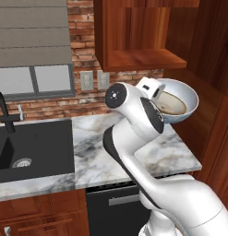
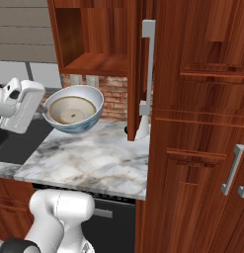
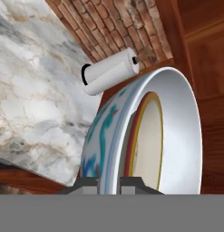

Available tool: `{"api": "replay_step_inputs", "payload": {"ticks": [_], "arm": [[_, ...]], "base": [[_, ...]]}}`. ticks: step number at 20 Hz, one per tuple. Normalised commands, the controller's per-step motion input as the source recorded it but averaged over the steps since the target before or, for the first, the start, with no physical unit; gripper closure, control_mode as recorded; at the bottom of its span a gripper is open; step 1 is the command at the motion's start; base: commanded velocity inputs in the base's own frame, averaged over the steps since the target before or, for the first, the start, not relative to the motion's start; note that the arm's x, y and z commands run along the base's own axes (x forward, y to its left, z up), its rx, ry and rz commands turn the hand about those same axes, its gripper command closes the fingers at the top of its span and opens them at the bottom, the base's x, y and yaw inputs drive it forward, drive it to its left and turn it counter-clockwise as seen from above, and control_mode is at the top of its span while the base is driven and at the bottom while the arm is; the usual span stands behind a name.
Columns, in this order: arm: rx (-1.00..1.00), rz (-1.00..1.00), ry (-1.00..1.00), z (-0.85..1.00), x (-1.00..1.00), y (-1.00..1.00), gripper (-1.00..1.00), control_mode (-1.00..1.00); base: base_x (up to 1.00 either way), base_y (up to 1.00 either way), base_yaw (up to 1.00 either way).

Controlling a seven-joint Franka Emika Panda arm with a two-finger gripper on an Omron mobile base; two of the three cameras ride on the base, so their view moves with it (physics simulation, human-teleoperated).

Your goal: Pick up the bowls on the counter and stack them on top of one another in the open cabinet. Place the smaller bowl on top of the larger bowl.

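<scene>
Gripper (image 3: 112, 181) clamped on deep bowl (image 2: 74, 109) rim, raised above counter (image 2: 94, 160).

The deep bowl (image 2: 74, 112) looks like glossy glazed ceramic. The counter (image 1: 99, 152) is smooth veined marble. The open cabinet (image 1: 143, 34) is reddish, lightly sheened wood.

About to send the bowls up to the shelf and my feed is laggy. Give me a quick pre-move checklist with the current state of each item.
1. Fingers pinching the rim of the deep bowl: ok.
2. Shallower bowl nested inside the deep one: ok.
3. Bowls lifted clear of the counter: ok.
4. Load level: not ok, it tilts steeply.
5. Open cabinet shelf bare: ok.
6. Rim clearance under the shelf's front edge: cannot tell.
</scene>
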Motion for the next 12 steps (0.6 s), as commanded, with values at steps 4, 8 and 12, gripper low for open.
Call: {"api": "replay_step_inputs", "payload": {"ticks": [4,8,12], "arm": [[0.00,0.00,-0.03,0.39,-0.20,0.00,1.00,-1.00],[0.00,0.00,-0.03,0.36,-0.13,0.00,1.00,-1.00],[0.00,0.00,-0.04,0.35,-0.07,0.00,1.00,-1.00]], "base": [[0.00,0.00,0.00],[0.00,0.00,0.00],[0.00,0.00,0.00]]}}
